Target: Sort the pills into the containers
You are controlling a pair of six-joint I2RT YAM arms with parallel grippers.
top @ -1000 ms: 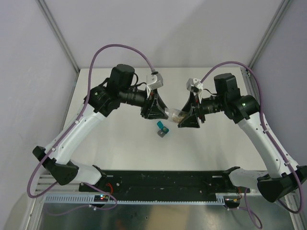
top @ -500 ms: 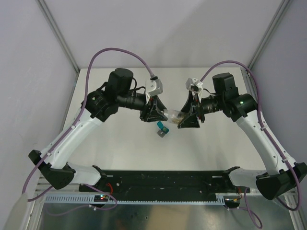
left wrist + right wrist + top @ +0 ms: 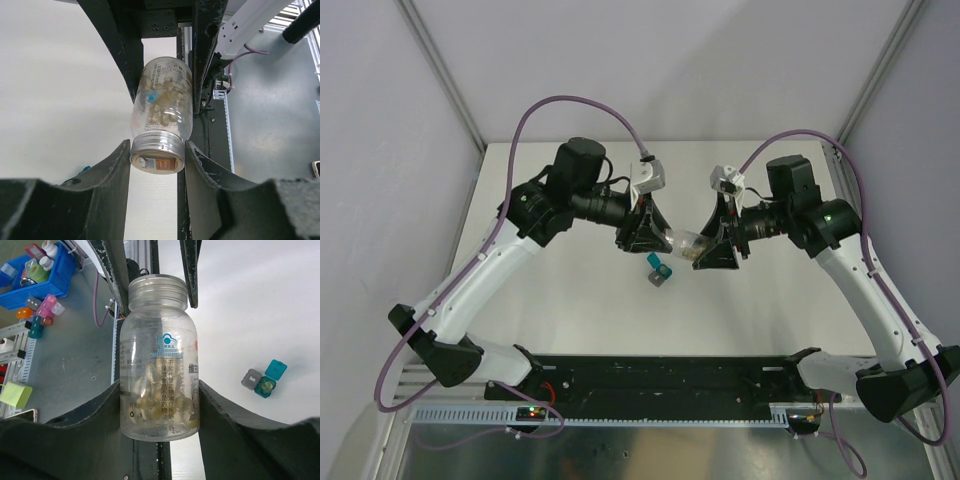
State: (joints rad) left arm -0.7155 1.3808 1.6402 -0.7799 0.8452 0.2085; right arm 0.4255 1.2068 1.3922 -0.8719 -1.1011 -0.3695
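The vial [image 3: 688, 243] is a translucent cylindrical bottle with a screw cap and yellowish-amber pills inside. It hangs sideways above the table between both grippers. My left gripper [image 3: 666, 238] is shut on its cap, seen end-on in the left wrist view [image 3: 158, 150]. My right gripper [image 3: 706, 250] is shut on its lower body [image 3: 159, 390]. The vial is in the middle of the left wrist view [image 3: 162, 105] and the right wrist view [image 3: 159, 360]. The teal-blue box [image 3: 660, 271] lies on the table just below, open, a closed grey compartment beside it [image 3: 265, 380].
A black rail [image 3: 660, 375] with the arm bases runs along the near table edge. Off the table, the right wrist view shows a blue bin [image 3: 35, 270] of bottles and small coloured boxes [image 3: 42, 307].
The left arm's wrist and elbow have shifted slightly while holding the cap. The vial, the right arm and the teal box have stayed where they were.
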